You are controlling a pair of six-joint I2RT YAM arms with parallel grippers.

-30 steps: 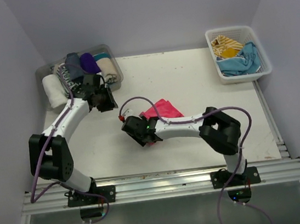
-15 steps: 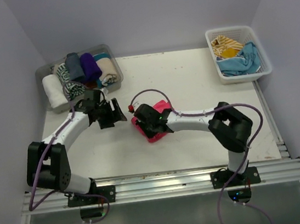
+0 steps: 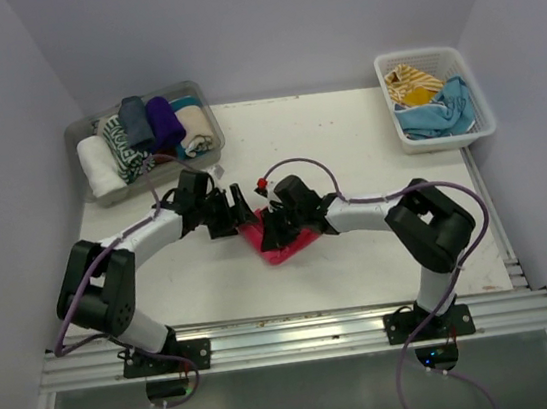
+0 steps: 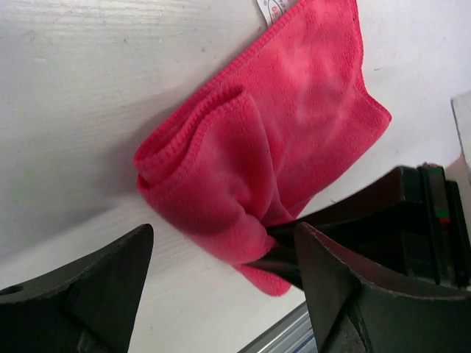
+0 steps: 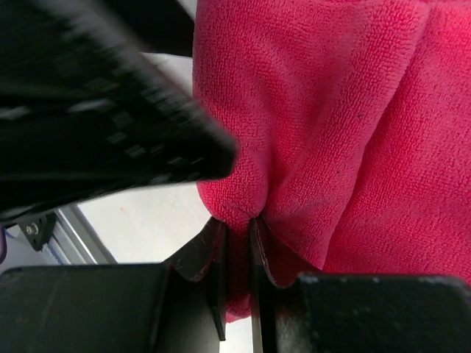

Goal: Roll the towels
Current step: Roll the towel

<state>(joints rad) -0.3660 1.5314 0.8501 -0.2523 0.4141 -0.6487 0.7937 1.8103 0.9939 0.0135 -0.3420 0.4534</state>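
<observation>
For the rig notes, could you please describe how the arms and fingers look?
The left arm and right arm have white links, black joints and a looping purple cable each. The left fingers and right fingers are black and tapered.

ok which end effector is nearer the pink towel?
Right. The right end effector is shut on a fold of the pink towel; the left end effector is open just beside the towel's edge.
</observation>
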